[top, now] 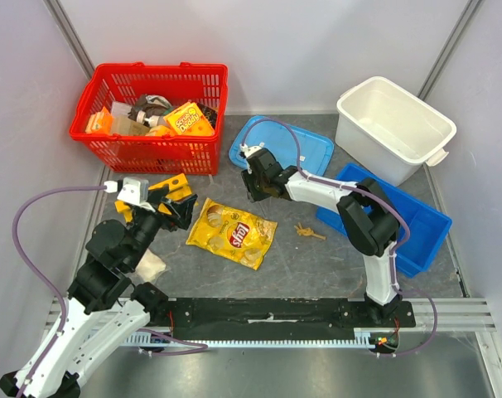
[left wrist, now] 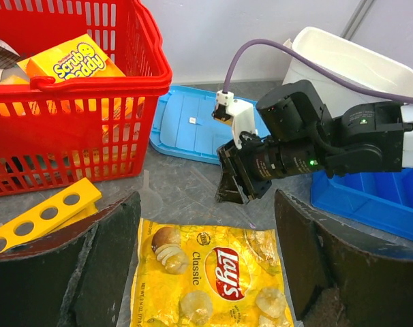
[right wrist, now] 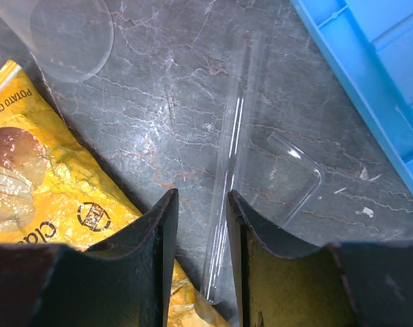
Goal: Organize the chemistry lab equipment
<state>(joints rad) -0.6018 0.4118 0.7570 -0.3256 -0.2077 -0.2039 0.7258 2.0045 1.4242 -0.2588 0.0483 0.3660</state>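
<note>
Right gripper (right wrist: 201, 197) jaws part-open astride clear glass test tube (right wrist: 234, 136) lying flat on grey marbled table (right wrist: 159, 102); unclamped. Left gripper (left wrist: 206, 266) spread wide, empty. Risk: off-centre tube rolling away or cracking under pinch.

Left arm: rises from the table's near-left corner, forearm angled in toward the middle. Left gripper (top: 178, 209) high over the table, jaws spread wide.

Right arm: base at the near edge, right side; elbow folded high, forearm reaching left to the table's centre. Right gripper (top: 255, 192) points down, fingers (right wrist: 159, 266) only narrowly apart.
</note>
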